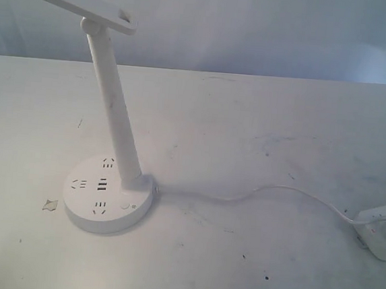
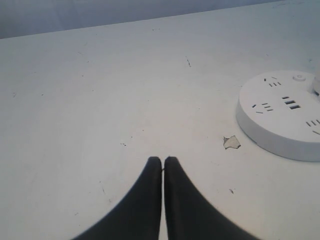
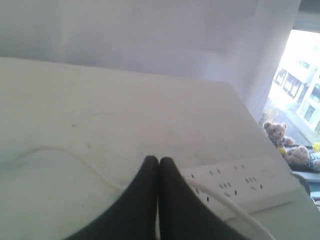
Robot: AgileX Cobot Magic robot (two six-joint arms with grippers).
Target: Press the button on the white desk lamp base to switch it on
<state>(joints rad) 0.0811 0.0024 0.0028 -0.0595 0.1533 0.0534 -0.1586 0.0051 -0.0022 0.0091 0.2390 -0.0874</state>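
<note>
Lamp base (image 1: 87,207) rests on scuffed table (image 1: 262,123).

We read no words, brands or numbers anywhere, only a tiny mark (image 1: 134,205) just beside the button (image 1: 125,207) on the white desk lamp base (image 1: 80,210), too small for us to make out

The white desk lamp (image 1: 116,117) stands in the left half of the exterior view, its stem slanting up to a flat head at the upper left. Its round white desk lamp base (image 1: 79,205) lies flat at lower left. The button (image 1: 126,206) sits flush beside the stem's foot, untouched.
</note>
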